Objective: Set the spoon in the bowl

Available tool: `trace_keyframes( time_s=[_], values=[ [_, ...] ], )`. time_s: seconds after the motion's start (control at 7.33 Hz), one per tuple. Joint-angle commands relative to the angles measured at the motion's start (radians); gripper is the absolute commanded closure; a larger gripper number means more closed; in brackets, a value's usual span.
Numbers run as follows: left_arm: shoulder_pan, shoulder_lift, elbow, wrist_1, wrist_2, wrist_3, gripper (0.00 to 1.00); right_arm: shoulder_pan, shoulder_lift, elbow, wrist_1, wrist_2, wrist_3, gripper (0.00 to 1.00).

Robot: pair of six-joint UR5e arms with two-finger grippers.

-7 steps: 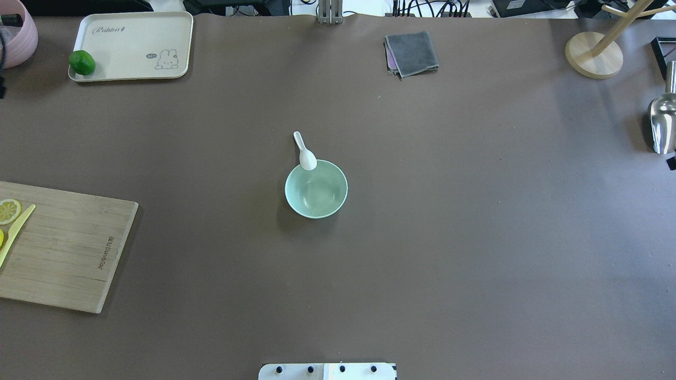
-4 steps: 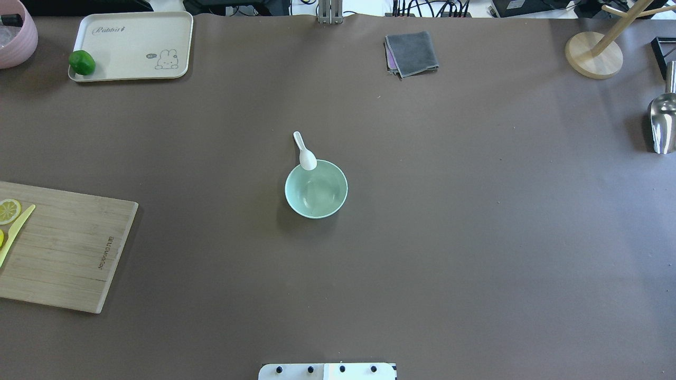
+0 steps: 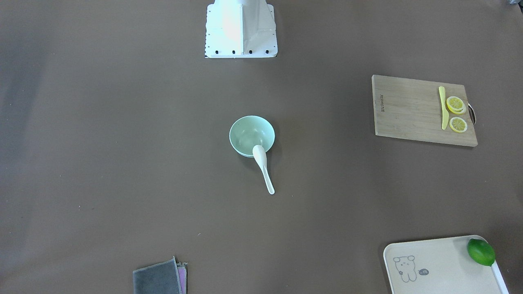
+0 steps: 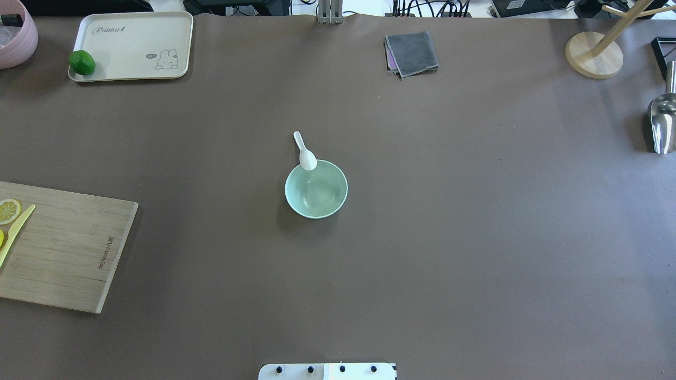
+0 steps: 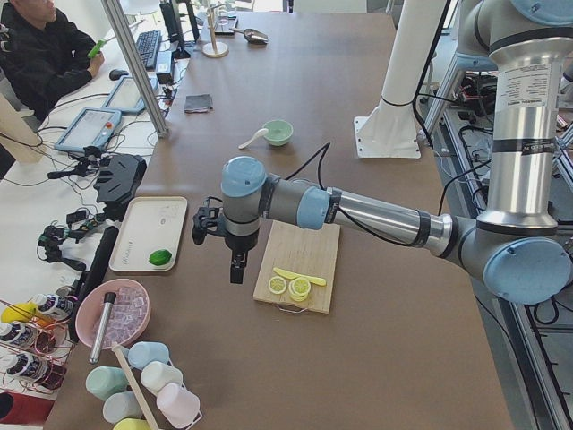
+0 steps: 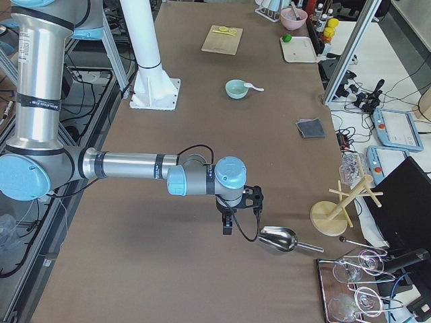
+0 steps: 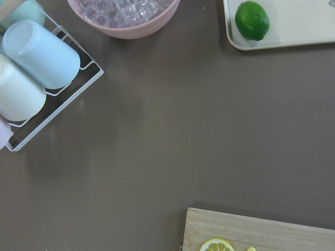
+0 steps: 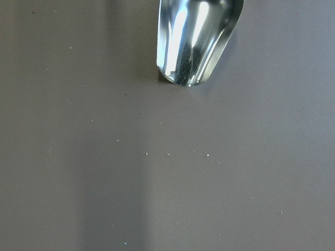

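Left arm (image 5: pixel 376 215) and right arm (image 6: pixel 128 165) stretch out roughly level. Left gripper (image 5: pixel 235 267) and right gripper (image 6: pixel 228 225) point down, jaw spacing unclear.

I see a white spoon (image 4: pixel 304 153) mid-table, its scoop resting on the far rim of an upright, empty mint bowl (image 4: pixel 316 189), its handle pointing away.

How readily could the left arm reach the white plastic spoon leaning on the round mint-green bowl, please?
Probably yes: the spoon is uncovered, and nothing tall stands between it and the left gripper.
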Motion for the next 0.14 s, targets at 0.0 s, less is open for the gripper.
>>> trace_keyframes(
  time_s=[0.0],
  values=[
    [-0.028,0.046,0.038,-0.053,-0.001,0.014,0.02,0.001,-0.006,0.01,-0.001,0.01,0.003,0.0]
  ],
)
